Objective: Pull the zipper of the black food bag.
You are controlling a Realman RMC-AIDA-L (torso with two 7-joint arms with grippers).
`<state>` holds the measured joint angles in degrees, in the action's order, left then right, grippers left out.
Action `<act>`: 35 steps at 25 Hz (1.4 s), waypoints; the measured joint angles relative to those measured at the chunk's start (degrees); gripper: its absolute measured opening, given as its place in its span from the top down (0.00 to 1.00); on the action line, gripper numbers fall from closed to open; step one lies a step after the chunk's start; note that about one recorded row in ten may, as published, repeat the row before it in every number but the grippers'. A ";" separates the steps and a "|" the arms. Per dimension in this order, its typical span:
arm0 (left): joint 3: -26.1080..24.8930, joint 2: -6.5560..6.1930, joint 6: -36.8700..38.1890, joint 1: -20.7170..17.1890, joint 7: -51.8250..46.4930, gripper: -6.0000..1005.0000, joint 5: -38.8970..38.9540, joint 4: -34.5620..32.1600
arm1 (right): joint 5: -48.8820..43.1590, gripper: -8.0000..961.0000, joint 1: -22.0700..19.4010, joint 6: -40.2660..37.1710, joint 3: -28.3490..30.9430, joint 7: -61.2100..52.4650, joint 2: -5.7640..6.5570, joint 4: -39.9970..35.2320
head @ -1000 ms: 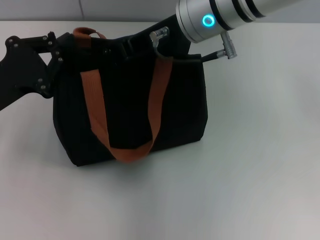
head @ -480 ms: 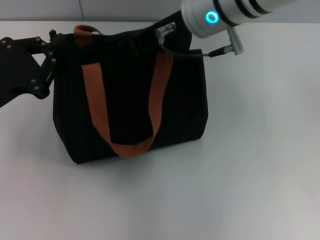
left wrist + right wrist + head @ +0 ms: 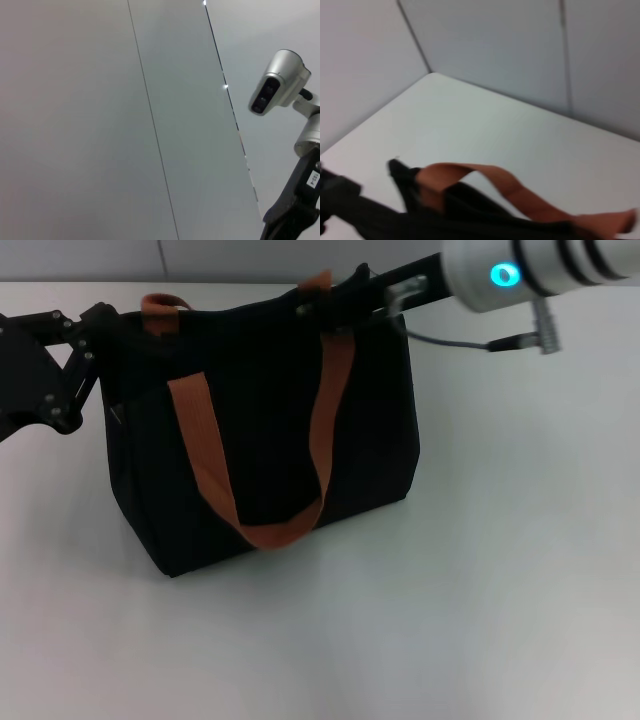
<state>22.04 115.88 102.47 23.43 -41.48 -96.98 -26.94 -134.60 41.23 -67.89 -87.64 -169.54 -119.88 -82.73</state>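
Note:
The black food bag (image 3: 250, 440) stands upright in the middle of the white table in the head view. Its front rust-orange handle (image 3: 205, 465) hangs down the front panel. My left gripper (image 3: 103, 322) clamps the bag's top left corner. My right gripper (image 3: 345, 302) lies along the bag's top edge near its right end, under the orange strap. The zipper pull is hidden against the black fabric and gripper. The right wrist view shows the bag's top edge (image 3: 470, 217) and the rear orange handle (image 3: 490, 180), blurred.
The white table (image 3: 500, 570) extends in front of and to the right of the bag. A grey cable (image 3: 450, 340) hangs from my right wrist above the table. The left wrist view shows only grey wall panels and a silver camera (image 3: 280, 90) on a stand.
My right arm has moved to the right along the bag's top edge. The bag's top has shifted and tilted to the right with it. My left gripper has drawn slightly left.

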 joint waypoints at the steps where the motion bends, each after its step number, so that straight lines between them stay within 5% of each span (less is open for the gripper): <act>1: 0.00 -0.01 -0.02 -0.05 0.00 0.94 0.01 0.00 | -0.37 0.99 -0.89 -0.30 0.66 0.00 0.00 -0.90; 9: 0.02 0.21 -0.06 -0.66 0.00 0.94 0.08 0.06 | 7.12 0.99 -7.49 1.62 5.28 4.66 0.00 -2.51; 15: 0.12 1.29 0.10 -1.09 -1.39 0.93 0.12 0.14 | 34.43 0.87 -15.39 2.08 14.73 30.63 0.45 8.15; 18: 0.38 1.39 0.16 -1.28 -2.28 0.93 -0.06 0.16 | 55.88 0.81 -17.03 -8.41 22.21 52.94 1.05 21.45; 21: 0.59 1.45 0.31 -1.69 -5.06 0.93 -0.29 0.22 | 65.12 0.75 -16.14 -23.57 29.86 68.04 2.34 33.85; 24: 0.62 1.44 0.35 -2.13 -7.36 0.93 -0.40 0.23 | 65.37 0.69 -15.03 -38.19 33.63 84.43 4.63 45.35; 27: 0.63 1.26 0.45 -2.69 -9.21 0.93 -0.47 0.21 | 58.78 0.61 -15.30 -44.51 33.60 96.90 6.16 51.46; 31: 0.64 0.46 0.77 -3.09 -14.72 0.93 -2.32 -1.06 | 46.19 0.45 -16.03 -43.85 33.80 104.94 4.57 52.20; 35: 0.65 -2.08 1.35 -3.17 -22.90 0.68 -6.95 -3.30 | 37.30 0.20 -15.62 -40.93 33.91 107.74 2.32 52.30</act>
<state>22.68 113.80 103.82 20.26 -64.38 -103.93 -30.24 -97.30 25.61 -108.83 -53.74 -61.80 -117.56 -30.43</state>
